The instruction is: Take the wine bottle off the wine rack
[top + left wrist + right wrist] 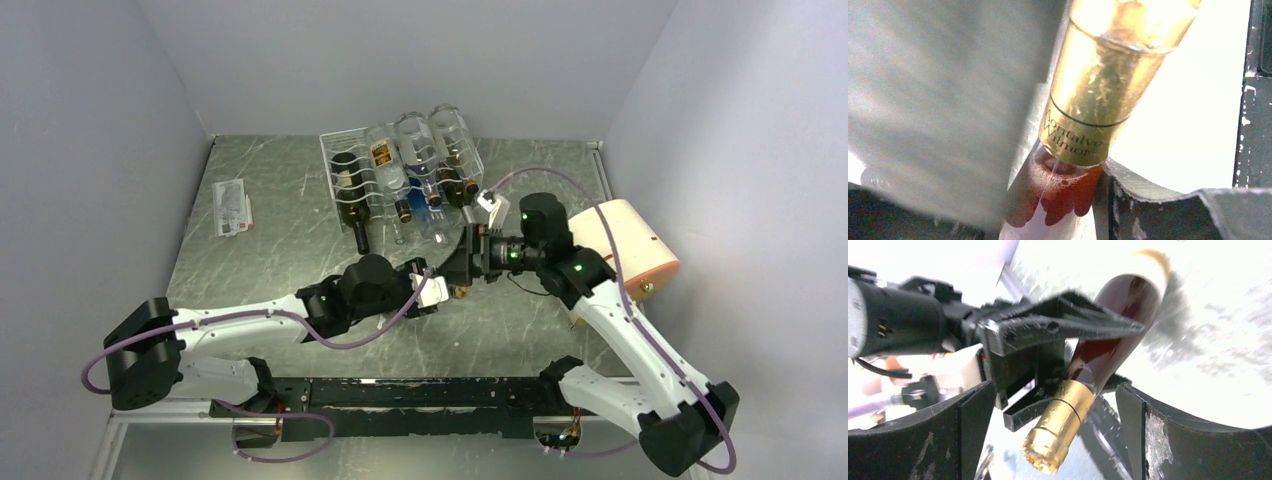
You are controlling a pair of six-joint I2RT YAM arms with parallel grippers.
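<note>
The white wire wine rack [400, 172] stands at the back of the table with several bottles lying in it. A dark red wine bottle [1118, 315] with a gold foil neck [1093, 105] is off the rack and held in the air in front of it. My left gripper [1063, 200] is shut on the bottle just below the foil; its black fingers [1068, 327] show in the right wrist view. My right gripper [1053, 410] is open, with the gold cap [1060, 432] between its fingers and not touching them. In the top view both grippers, left [440, 290] and right [462, 262], meet and hide most of the bottle.
A cream-and-orange cylinder [628, 248] lies at the right behind my right arm. A dark bottle [350, 198] sticks out of the rack's front left. A small printed card [232, 208] lies at the left. Grey walls close in the table on three sides.
</note>
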